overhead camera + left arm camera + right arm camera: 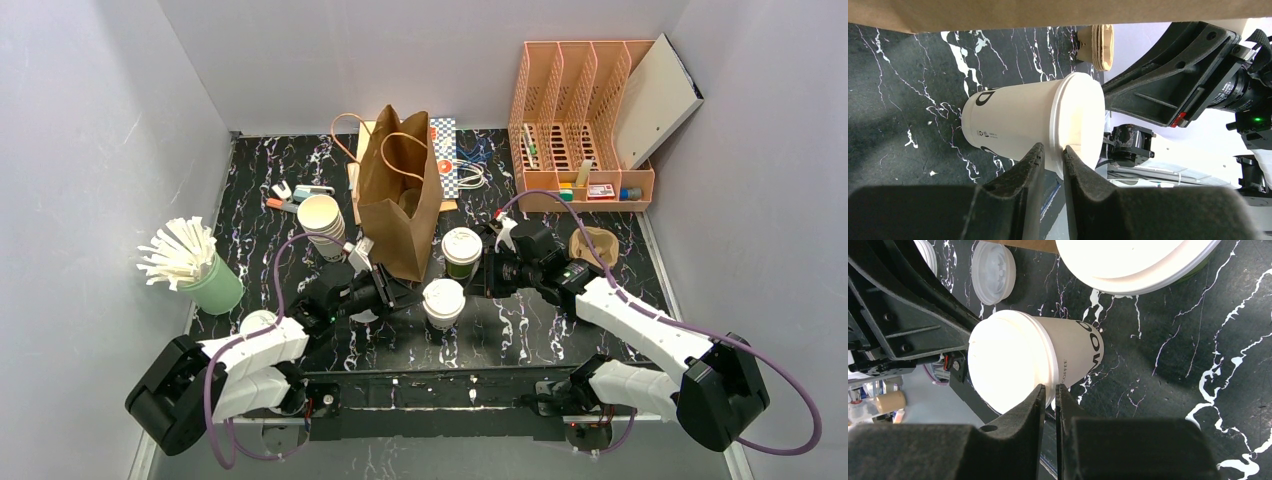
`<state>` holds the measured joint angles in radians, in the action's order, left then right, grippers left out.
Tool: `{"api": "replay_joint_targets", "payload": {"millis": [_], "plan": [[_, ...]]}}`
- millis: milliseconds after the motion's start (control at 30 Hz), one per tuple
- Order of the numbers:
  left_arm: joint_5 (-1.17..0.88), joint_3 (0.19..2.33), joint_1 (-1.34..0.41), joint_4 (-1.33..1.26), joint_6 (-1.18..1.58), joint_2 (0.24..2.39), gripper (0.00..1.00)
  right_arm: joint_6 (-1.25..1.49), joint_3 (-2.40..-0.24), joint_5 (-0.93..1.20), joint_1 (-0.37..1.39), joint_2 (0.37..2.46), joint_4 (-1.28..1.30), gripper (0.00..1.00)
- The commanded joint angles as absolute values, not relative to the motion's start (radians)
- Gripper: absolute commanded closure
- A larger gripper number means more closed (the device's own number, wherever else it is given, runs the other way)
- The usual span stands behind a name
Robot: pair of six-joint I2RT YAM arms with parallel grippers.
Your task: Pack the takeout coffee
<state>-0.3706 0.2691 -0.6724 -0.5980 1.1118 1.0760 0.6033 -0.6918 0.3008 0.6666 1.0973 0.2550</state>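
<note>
The pale cream cup [442,302] with a white sip lid stands upright in front of the brown paper bag [400,190]. The green-sided cup [461,251], also lidded, stands just behind it, beside the bag. My left gripper [405,297] is at the cream cup's left side. In the left wrist view its fingers [1053,147] are almost together, level with the lid rim of the cup [1018,120]. My right gripper [478,280] is at the cup's right side. Its fingers [1049,386] are shut in front of the lid [1008,365]. The green cup's lid [1133,260] looms above.
A stack of lidless cream cups [322,225] stands left of the bag. A green holder of white straws [195,265] is at far left. A loose white lid [258,322] lies front left. A peach file organizer [580,130] stands back right, with brown cardboard pieces [592,245] before it.
</note>
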Motion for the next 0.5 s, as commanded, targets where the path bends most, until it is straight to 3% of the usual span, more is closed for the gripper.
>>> {"api": "replay_joint_targets", "payload": {"millis": [0, 467], "plan": [[-0.387, 0.270, -0.680, -0.615, 1.101, 1.097, 0.82, 0.592, -0.689, 0.315, 0.662, 1.105, 0.231, 0.79], [-0.379, 0.263, -0.681, -0.595, 1.068, 1.132, 0.92, 0.585, -0.682, 0.302, 0.661, 1.146, 0.290, 0.81]]}}
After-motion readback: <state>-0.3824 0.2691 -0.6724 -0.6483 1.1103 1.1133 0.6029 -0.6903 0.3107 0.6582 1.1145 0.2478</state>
